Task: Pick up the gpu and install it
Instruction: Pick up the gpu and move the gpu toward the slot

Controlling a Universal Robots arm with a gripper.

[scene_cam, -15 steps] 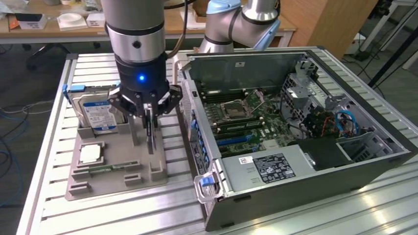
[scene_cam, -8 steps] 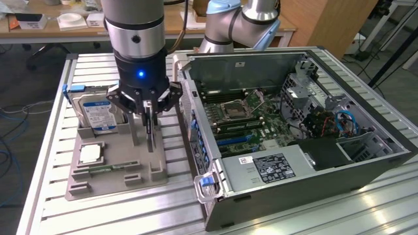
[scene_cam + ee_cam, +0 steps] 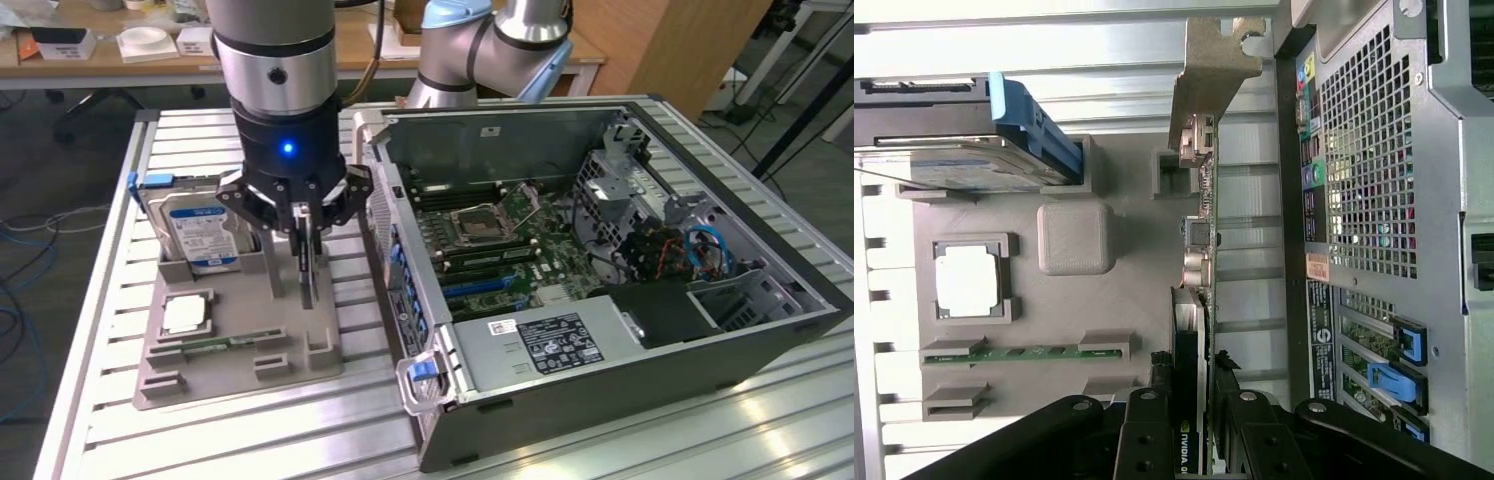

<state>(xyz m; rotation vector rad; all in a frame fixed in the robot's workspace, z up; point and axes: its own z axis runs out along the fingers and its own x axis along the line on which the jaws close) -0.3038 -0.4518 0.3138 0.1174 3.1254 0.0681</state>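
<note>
The gpu [image 3: 308,262] is a thin dark card with a silver bracket [image 3: 1206,75] at one end. It stands on edge between my fingers, over the right side of the grey holder tray [image 3: 304,362]. My gripper [image 3: 304,222] is shut on its upper edge. In the wrist view the gpu [image 3: 1201,250] runs edge-on away from the gripper [image 3: 1194,405], beside the rear panel of the computer case [image 3: 1364,180]. Whether the card's lower edge still touches the tray, I cannot tell. The open computer case [image 3: 747,345] lies at the exterior view's right, motherboard [image 3: 534,250] exposed.
In the tray are a hard drive with a blue label [image 3: 200,235], a square processor [image 3: 184,315] and a narrow green memory stick [image 3: 214,345]. The case wall [image 3: 400,260] rises close beside the tray. The slatted metal table [image 3: 227,440] carries everything.
</note>
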